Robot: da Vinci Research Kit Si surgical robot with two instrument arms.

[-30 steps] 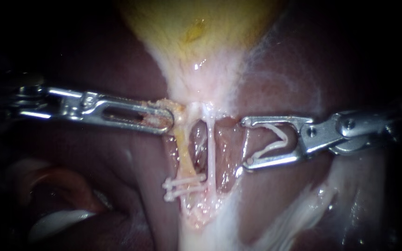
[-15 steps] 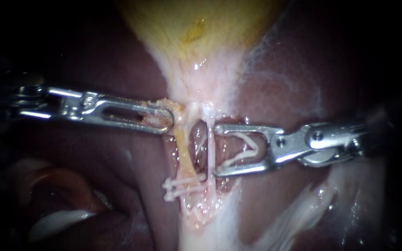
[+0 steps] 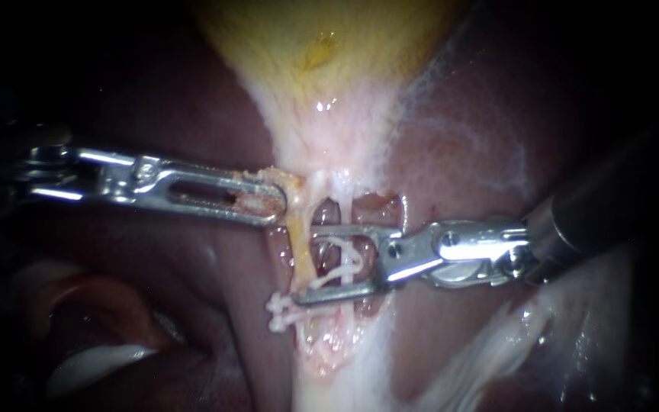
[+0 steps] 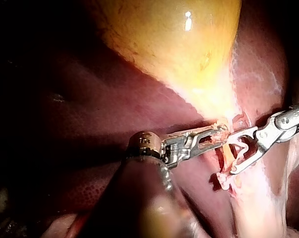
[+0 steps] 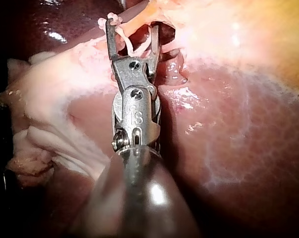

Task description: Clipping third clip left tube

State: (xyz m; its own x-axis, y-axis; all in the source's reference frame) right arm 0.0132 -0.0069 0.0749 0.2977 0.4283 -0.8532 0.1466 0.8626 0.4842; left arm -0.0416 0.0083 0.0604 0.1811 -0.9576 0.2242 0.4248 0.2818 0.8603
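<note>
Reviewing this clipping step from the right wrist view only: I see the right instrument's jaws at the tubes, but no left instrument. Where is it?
Observer: The endoscope view shows the left instrument lying level, its jaws shut on yellowish tissue at the neck of the gallbladder, just above the left tube.
Operator: How many clips sit on that tube?
Observer: Two white clips, side by side, just below the lower jaw of the right instrument.
Operator: Do those jaws reach the left tube?
Observer: Their tips just reach it. The right tube shows in the gap between them, along with the loaded clip they hold.
</note>
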